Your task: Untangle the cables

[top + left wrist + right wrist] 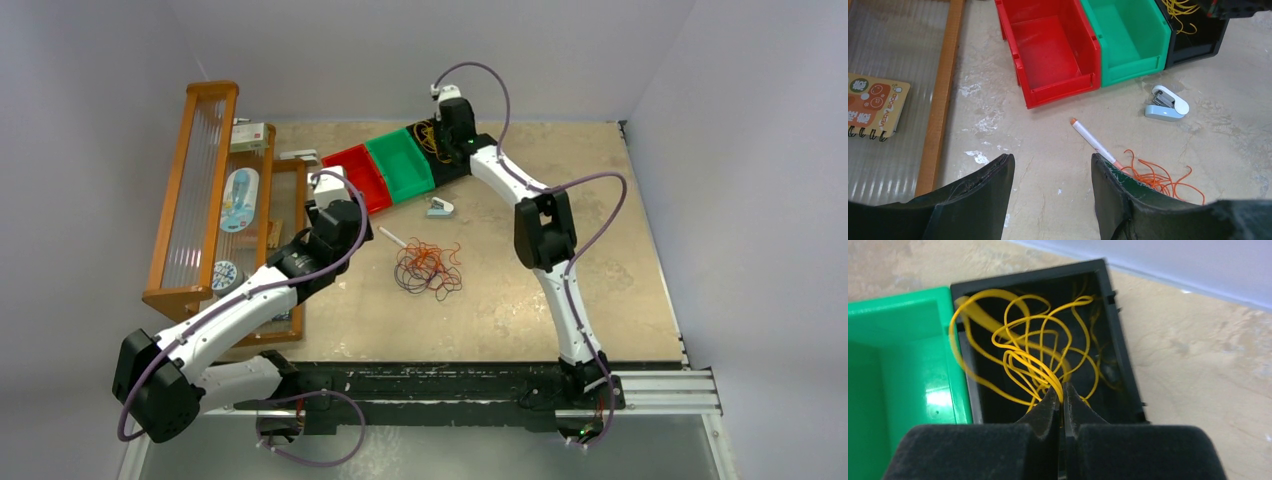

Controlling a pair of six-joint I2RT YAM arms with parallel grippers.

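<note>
The right end effector (1062,392) is pinching thin yellow looped cables (1020,340), which are spreading across the black rectangular plastic bin (1120,355) just ahead. A glossy green plastic bin (903,355) is sitting ahead-left, and the beige bench (1208,370) is lying to the right.

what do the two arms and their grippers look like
The left arm and right arm have white tubular links, bulky black joints and a loose lilac cable looping alongside. The left gripper and right gripper are matte black, with wedge-shaped fingers tapering to tips. I see no markings.

Red bin (1048,50), green bin (1128,35), black bin (1120,340) — yellow cable (1025,365), orange tangle (1153,179).
</note>
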